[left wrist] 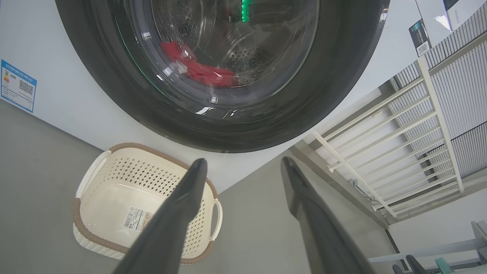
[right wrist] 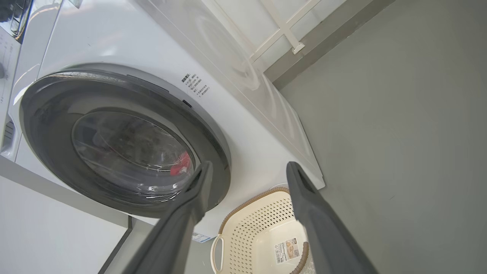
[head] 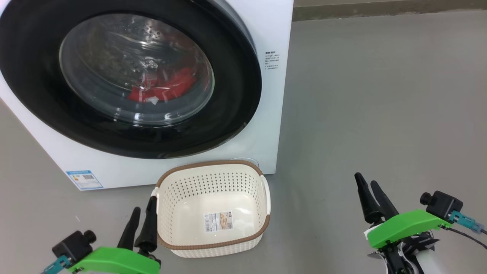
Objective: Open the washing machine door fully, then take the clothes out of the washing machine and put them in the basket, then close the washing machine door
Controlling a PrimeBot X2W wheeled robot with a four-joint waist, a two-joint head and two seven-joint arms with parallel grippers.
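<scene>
The white washing machine [head: 266,34] stands at the upper left, its round black-ringed door [head: 232,95] lying against the front. Through the glass bowl I see red clothes [head: 167,89] low in the drum; the clothes [left wrist: 201,72] also show in the left wrist view. The cream basket [head: 213,207] sits on the floor just before the machine, with nothing but a sticker inside. My left gripper [head: 141,215] is open, right beside the basket's left handle. My right gripper [head: 368,182] is open over bare floor, well to the right of the basket.
Grey floor [head: 380,95] spreads to the right of the machine. A blue label [head: 84,179] sits low on the machine's front. A white railing [left wrist: 399,144] and wall base run behind the machine's right side.
</scene>
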